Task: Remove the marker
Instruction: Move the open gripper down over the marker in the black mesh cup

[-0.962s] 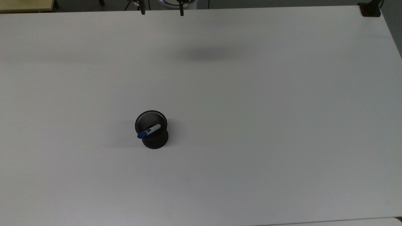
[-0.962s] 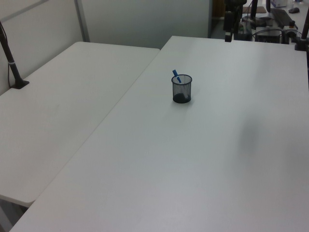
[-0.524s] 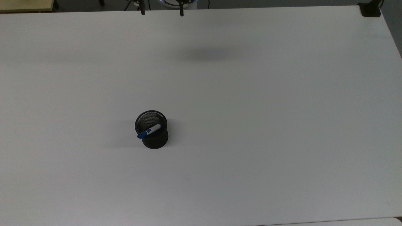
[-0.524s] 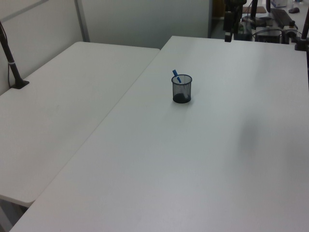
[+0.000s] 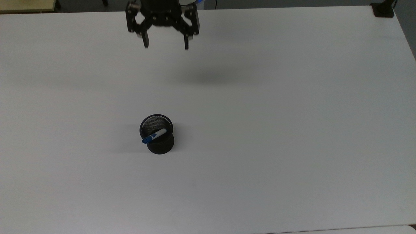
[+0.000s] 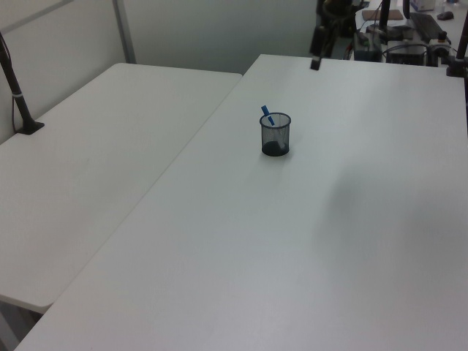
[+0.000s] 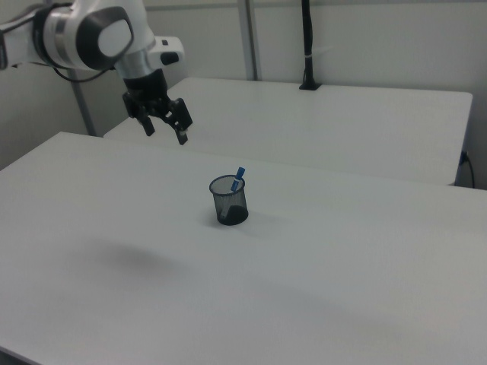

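My gripper (image 5: 165, 45) hangs spread wide and empty, well apart from the mesh cup (image 5: 157, 134) — marker (image 5: 154, 136) leans inside it, blue cap up.

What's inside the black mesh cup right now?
Inside the black mesh cup stands the marker, leaning, its blue cap poking above the rim on the top view's left. Its lower end shows through the cup's open top. The open gripper hangs well away from it.

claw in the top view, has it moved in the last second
Yes. The claw has come down from the top view's upper edge over the table, toward the mesh cup holding the marker; its fingers are open.
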### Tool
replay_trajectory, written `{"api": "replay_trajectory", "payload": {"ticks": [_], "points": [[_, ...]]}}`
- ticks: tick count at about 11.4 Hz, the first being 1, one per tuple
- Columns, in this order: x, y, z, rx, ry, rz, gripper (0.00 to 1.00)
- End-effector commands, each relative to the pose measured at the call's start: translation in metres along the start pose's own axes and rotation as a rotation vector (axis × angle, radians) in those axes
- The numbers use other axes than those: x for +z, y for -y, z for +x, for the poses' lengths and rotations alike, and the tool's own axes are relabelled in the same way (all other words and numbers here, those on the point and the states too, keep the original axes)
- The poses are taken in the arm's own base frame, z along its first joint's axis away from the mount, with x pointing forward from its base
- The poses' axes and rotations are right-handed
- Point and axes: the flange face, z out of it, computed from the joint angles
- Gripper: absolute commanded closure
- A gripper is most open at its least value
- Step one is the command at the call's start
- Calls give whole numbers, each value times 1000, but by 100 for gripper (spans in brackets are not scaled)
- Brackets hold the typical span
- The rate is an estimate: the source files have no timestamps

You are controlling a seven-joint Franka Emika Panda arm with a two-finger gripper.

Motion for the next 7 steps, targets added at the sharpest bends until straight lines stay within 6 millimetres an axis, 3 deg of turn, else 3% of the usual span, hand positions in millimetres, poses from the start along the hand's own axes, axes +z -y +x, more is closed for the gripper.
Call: {"api": "replay_trajectory", "payload": {"ticks": [1, 5, 7], "points": [[61, 1, 37, 40, -109, -61, 0], [125, 1, 66, 151, -245, -102, 0], [158, -1, 73, 199, -295, -125, 5]]}}
